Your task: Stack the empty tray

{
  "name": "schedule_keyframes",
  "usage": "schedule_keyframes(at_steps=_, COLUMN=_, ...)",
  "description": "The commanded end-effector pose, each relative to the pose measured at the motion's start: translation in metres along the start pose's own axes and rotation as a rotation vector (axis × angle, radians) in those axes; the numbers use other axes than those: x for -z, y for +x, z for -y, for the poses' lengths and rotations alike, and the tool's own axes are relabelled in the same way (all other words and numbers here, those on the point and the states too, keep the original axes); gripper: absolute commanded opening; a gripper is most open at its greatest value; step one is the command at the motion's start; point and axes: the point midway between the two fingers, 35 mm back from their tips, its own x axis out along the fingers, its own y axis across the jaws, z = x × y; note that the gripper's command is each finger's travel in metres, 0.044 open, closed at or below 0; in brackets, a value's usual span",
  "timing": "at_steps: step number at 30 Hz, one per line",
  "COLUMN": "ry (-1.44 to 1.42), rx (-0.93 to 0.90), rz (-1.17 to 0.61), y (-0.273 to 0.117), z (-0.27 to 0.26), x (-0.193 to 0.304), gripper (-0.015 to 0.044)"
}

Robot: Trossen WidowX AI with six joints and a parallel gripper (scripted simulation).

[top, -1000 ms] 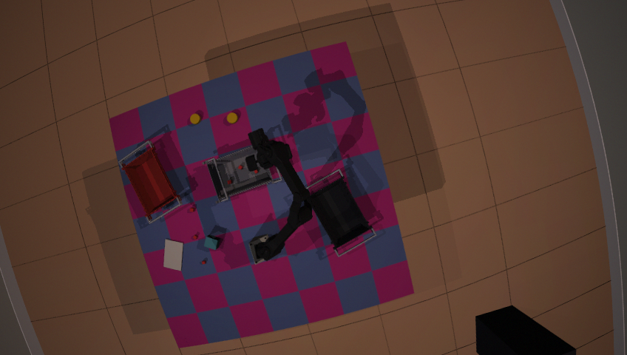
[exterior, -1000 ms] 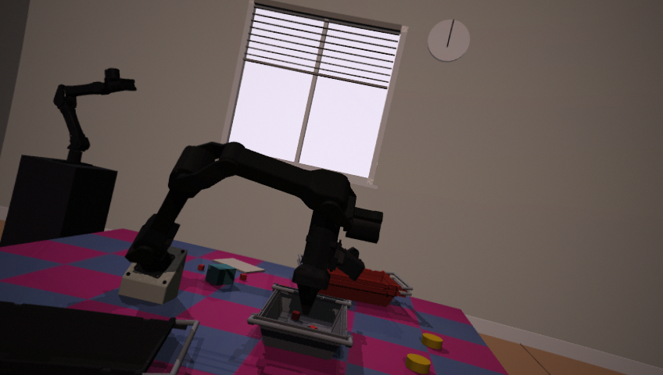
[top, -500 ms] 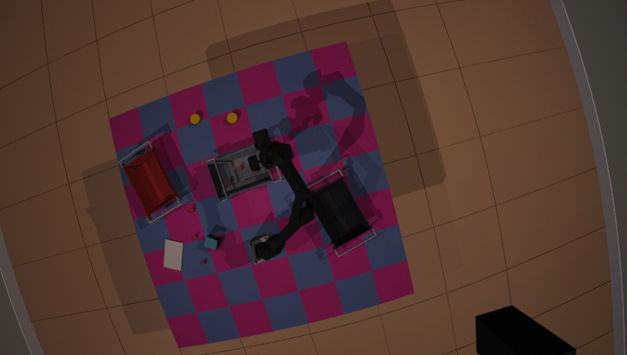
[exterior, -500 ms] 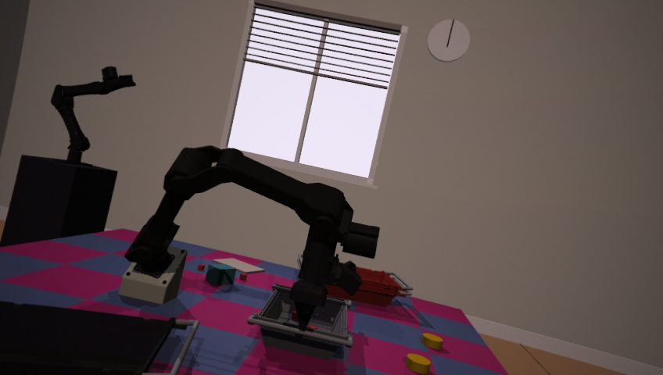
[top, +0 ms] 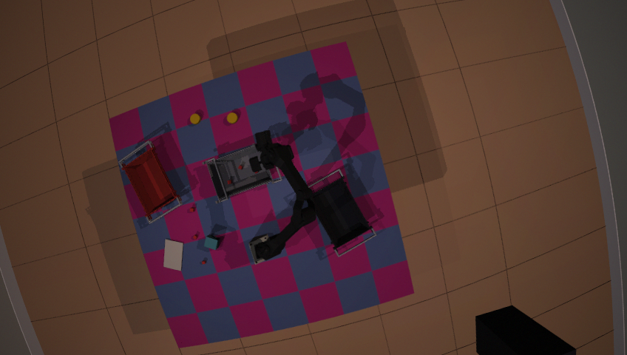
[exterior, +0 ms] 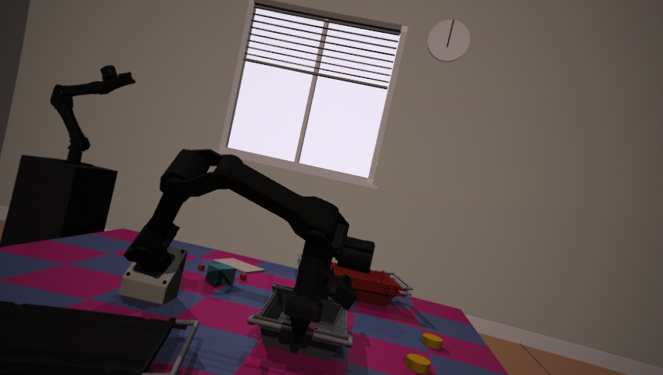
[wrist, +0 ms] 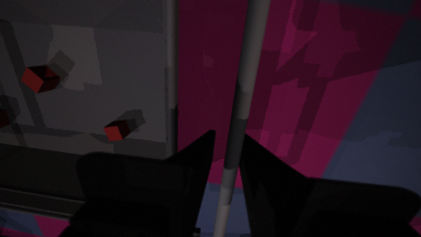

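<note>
The grey loaded tray [top: 248,188] [wrist: 170,59] stands mid-mat with small red blocks [top: 240,167] [wrist: 116,130] inside. Its left bar [top: 222,182] lies across the top near the left end. Its right bar [top: 276,181] [exterior: 325,337] [wrist: 252,49] is out beyond the opposite end. My gripper [exterior: 297,346] [wrist: 226,137] is slightly open over that end, one finger on each side of the right bar; contact is not visible. The arm hides part of this end in the top view. A black tray [top: 341,215] [exterior: 69,334] and a red tray [top: 149,180] [exterior: 372,287] stand apart, without visible load.
Two yellow discs [top: 194,118] [top: 231,117] lie beyond the grey tray. A teal block [top: 211,242] [exterior: 220,275], a white plate [top: 173,254] and loose red cubes [top: 195,237] [top: 203,262] lie near the arm's base [exterior: 148,285]. A second arm [exterior: 69,116] stands on a dark pedestal behind.
</note>
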Motion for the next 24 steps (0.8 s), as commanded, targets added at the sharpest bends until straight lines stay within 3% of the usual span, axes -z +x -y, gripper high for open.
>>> schedule_keyframes(at_steps=1, ry=0.0, rx=0.004, rz=0.004, y=-0.014, z=-0.007, x=0.0, gripper=0.0084)
schedule_keyframes(at_steps=13, ry=-0.001, rx=0.002, rz=0.003, y=-0.031, z=-0.038, x=0.0, gripper=0.0084)
schedule_keyframes(at_steps=24, ry=-0.001, rx=0.001, rz=0.003, y=-0.013, z=-0.07, x=0.0, gripper=0.0084)
